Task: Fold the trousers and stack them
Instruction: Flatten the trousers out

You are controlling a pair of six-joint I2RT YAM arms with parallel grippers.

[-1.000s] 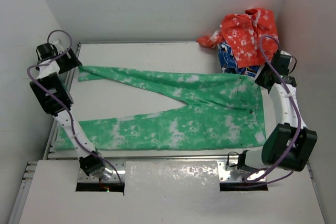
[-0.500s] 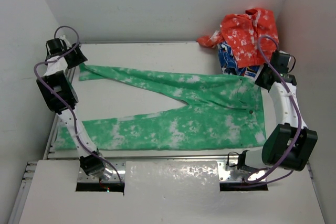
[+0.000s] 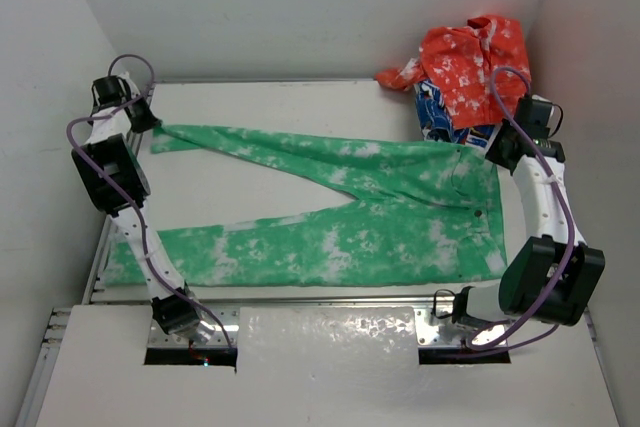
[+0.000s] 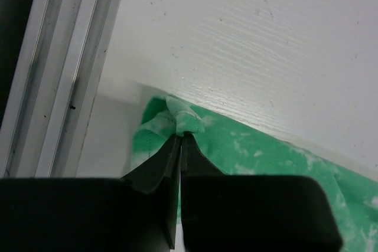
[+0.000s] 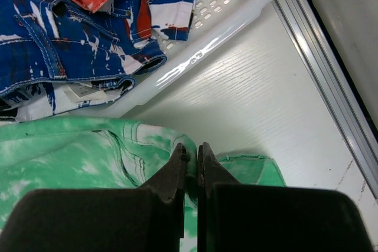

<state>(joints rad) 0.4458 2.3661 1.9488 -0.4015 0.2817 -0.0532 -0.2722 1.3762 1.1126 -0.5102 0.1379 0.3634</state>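
The green trousers with white blotches lie spread on the table but for one raised corner, waistband at the right, both legs running left. My left gripper is at the far left, shut on the hem of the far leg; the pinched cloth bunches at its tips. My right gripper is at the waistband's far corner, shut on a fold of the waistband, with green cloth on both sides of the jaws.
A white basket holding blue-and-white and red-and-white clothes stands at the back right, close behind my right gripper. A metal rail runs along the table's left edge, another along the right edge.
My left gripper has moved a little to the right at the far leg's hem. The right arm and the trousers have hardly moved.
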